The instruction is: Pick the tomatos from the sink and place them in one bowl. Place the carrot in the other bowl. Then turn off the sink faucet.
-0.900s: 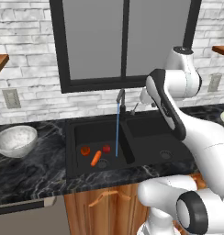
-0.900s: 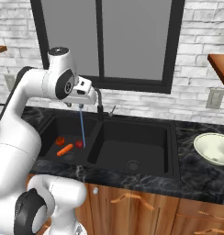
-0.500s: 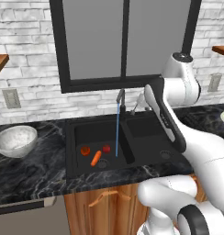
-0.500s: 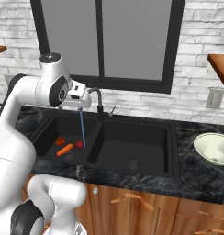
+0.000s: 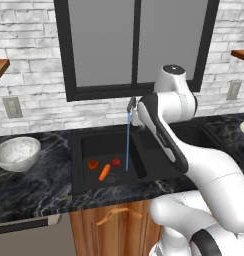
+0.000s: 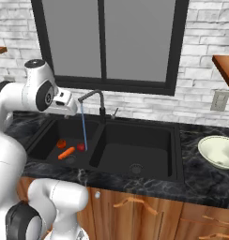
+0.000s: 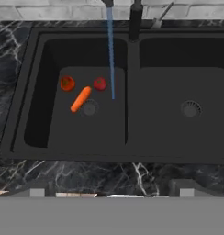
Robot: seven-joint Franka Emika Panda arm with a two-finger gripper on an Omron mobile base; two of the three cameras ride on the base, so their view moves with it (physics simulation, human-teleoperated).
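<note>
Both base views look forward and down from behind the arm, left and right, sharing the sink (image 5: 109, 155) mid-frame. The hand view looks steeply down on the sink from nearer.

There is no writing to read anywhere here: no label, brand, number or sign. The sink (image 7: 127, 137), the dark stone tabletop (image 5: 29, 185) around it, the two bowls (the mottled one (image 5: 16, 152) and the pale one (image 6: 218, 151)), the wall outlets (image 6: 220, 101) and the wooden cabinet fronts (image 6: 135, 206) all carry plain surfaces. The robot's white arm (image 5: 169, 125) bears no lettering that can be made out either.
</note>
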